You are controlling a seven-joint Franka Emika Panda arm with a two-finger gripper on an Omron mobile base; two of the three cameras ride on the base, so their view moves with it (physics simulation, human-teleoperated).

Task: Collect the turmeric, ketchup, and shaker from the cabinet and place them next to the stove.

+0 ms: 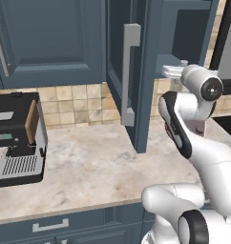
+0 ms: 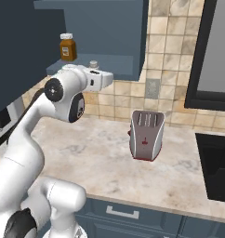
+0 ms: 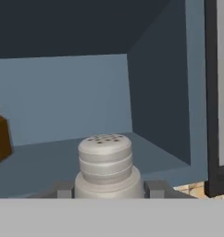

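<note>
Small pale grey cylindrical shaker [image 3: 107, 166] with ribbed sides and a perforated flat-domed top stands upright on the shelf floor of the open dark blue-grey wall cabinet [image 3: 63, 157], long axis vertical, holes facing up. It sits near the shelf's front edge, toward the cabinet's right inner wall.

Two-finger gripper [image 3: 109, 189] is at the shaker: one dark fingertip [image 3: 64, 190] on each side of its base, jaws partly open and straddling it. Tips look right against the body, but I can't tell whether they actually clamp it. In the right base view just the shaker's top [image 2: 93, 64] pokes up behind the white hand.

Small jar of orange-brown turmeric [image 2: 68, 47] with white lid stands upright on the same shelf, well to the left of the shaker and further back; nothing between them.

Cabinet door with the long grey vertical bar handle [image 1: 129, 74] is swung open, edge-on, left of the shaker and the arm.

Below the cabinet: beige marble counter [image 2: 105, 162], with a silver two-slot toaster [image 2: 147, 135] to the right of the shelf and a black-and-silver coffee machine [image 1: 17, 138] far left past the door.
</note>
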